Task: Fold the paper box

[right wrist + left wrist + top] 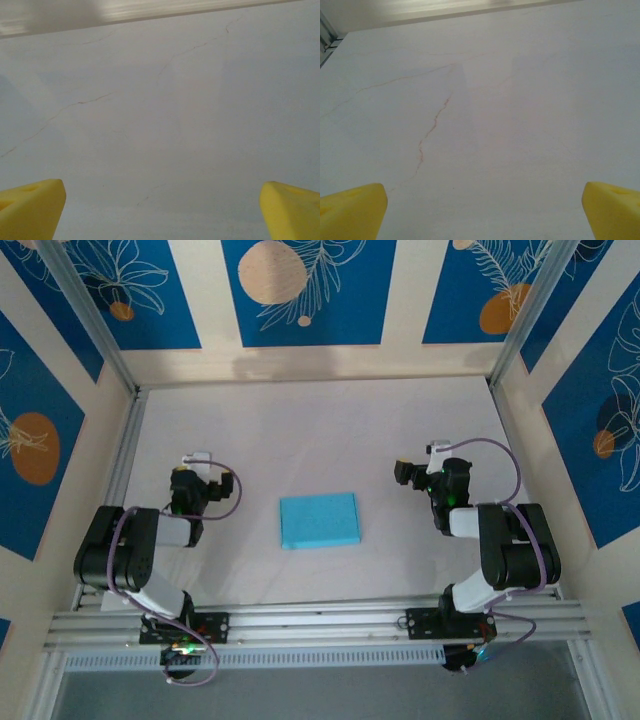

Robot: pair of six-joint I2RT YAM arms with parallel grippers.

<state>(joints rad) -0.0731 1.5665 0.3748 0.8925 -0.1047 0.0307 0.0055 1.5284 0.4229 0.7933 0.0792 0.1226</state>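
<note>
Yellow fingertips (350, 210) sat at the bottom corners of your left wrist view, one at 7 o'clock and one at 5 o'clock. Bare white table (520, 125) showed between them, so your left gripper (485, 215) stood wide open and held nothing. Your right gripper (162, 212) looked the same in its own wrist view, its yellow fingers (292, 210) spread to the two lower corners over bare table marked by faint hairline cracks.

From above, the paper box (319, 520) lay as a light-blue rectangle near the middle of the table, a little toward 6 o'clock. Its long sides ran roughly from 9 to 3. Your left gripper was at about 9 o'clock from the paper box and your right gripper at about 2 o'clock. Both were well apart from it and neither touched it. A metal rail (320, 625) ran across the table's 6 o'clock edge.
</note>
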